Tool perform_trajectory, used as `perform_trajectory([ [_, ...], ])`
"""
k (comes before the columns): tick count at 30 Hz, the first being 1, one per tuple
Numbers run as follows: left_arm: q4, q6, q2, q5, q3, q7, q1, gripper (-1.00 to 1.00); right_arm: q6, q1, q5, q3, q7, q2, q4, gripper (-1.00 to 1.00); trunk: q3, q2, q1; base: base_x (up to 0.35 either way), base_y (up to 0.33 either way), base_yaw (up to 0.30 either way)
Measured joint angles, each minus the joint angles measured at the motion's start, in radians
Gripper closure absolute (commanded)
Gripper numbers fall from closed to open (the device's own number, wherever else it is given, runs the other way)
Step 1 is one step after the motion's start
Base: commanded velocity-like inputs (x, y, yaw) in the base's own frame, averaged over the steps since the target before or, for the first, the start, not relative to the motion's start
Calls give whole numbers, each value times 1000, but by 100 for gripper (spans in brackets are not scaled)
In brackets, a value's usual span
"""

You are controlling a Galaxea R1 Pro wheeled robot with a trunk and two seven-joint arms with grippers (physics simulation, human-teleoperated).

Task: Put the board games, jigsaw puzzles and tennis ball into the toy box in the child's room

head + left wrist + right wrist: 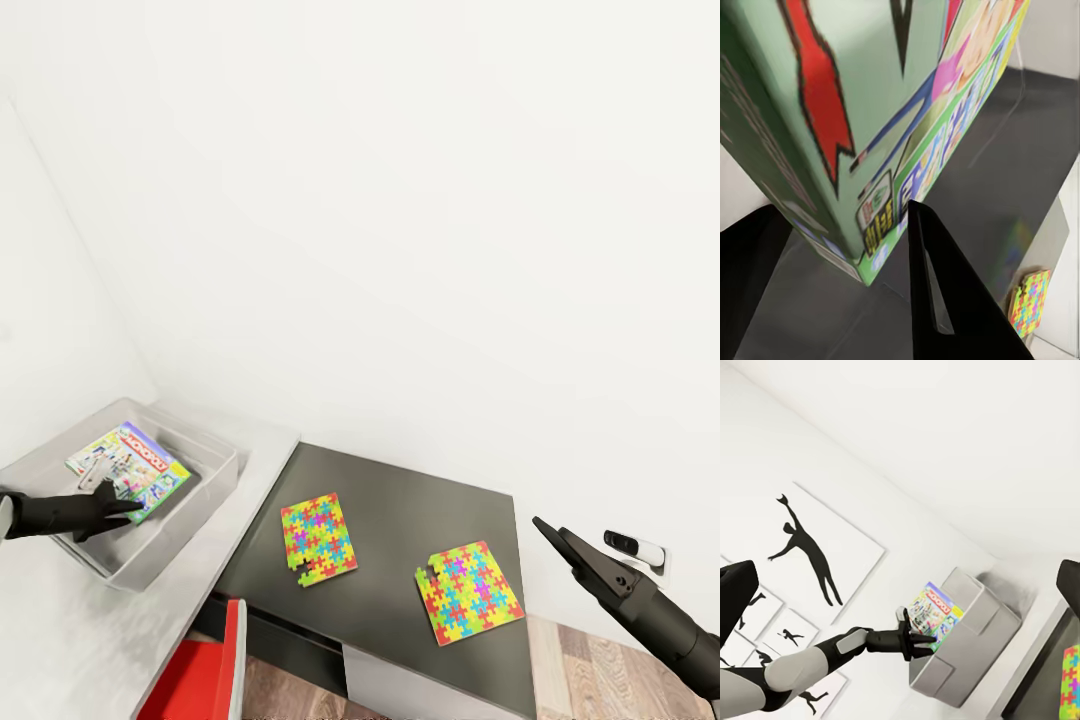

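Observation:
The grey toy box (160, 560) stands on the pale table top (60, 640) at the left. A green-edged board game (130, 468) tilts inside it, one end raised above the rim. My left gripper (128, 503) is shut on that game's near corner; in the left wrist view the box (870, 112) sits between both fingers. From the right wrist camera the same grip shows over the bin (967, 652). Two jigsaw puzzles (318, 540) (468, 592) lie flat on the dark lower table section (400, 490). My right gripper (548, 530) hangs open off the table's right end, holding nothing.
A red object (200, 670) sits below the table's front edge. A white wall fitting (635, 547) is just behind my right gripper. Wooden floor (600, 670) lies at the lower right. White walls close in the table at the back and left, with silhouette pictures (817, 547) on one.

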Motion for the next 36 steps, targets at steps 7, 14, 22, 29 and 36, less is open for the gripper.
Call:
perform_trajectory([
  [7, 0, 0, 0, -1, 12, 0, 0, 100, 0, 0, 0, 0, 0, 0, 0, -100, -11, 0, 0, 0, 0, 0],
  [14, 0, 0, 0, -1, 13, 0, 0, 100, 0, 0, 0, 0, 0, 0, 0, -100, -23, 0, 0, 0, 0, 0],
  [22, -1, 0, 0, 0, 13, 0, 0, 100, 0, 0, 0, 0, 0, 0, 0, -100, -36, 0, 0, 0, 0, 0],
  [29, -1, 0, 1, 1, 13, 0, 0, 100, 0, 0, 0, 0, 0, 0, 0, -100, -44, 0, 0, 0, 0, 0],
  [36, -1, 0, 2, 0, 13, 0, 0, 100, 0, 0, 0, 0, 0, 0, 0, -100, -45, 0, 0, 0, 0, 0],
])
